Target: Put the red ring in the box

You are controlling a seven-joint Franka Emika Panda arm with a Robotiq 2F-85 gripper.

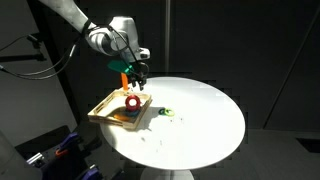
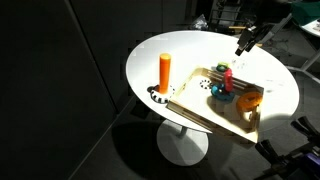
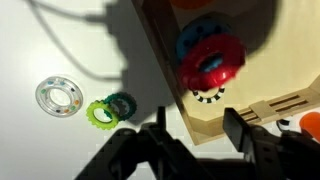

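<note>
The red ring (image 3: 212, 60) lies inside the box (image 3: 210, 120), a shallow tray of light wood, partly over a teal-blue ring (image 3: 188, 40). It also shows in both exterior views (image 1: 132, 101) (image 2: 227, 74), within the box (image 1: 104, 113) (image 2: 200, 112). My gripper (image 3: 200, 140) is open and empty. It hangs above the box, over the red ring (image 1: 134, 78) (image 2: 243, 45), and touches nothing.
On the round white table (image 1: 200, 120), outside the box, lie a green-yellow ring (image 3: 100, 113), a dark teal ring (image 3: 123, 103) and a clear ring (image 3: 60, 97). An orange cylinder (image 2: 165, 72) stands near the table edge. A black-and-white striped ring (image 3: 207, 96) lies in the box.
</note>
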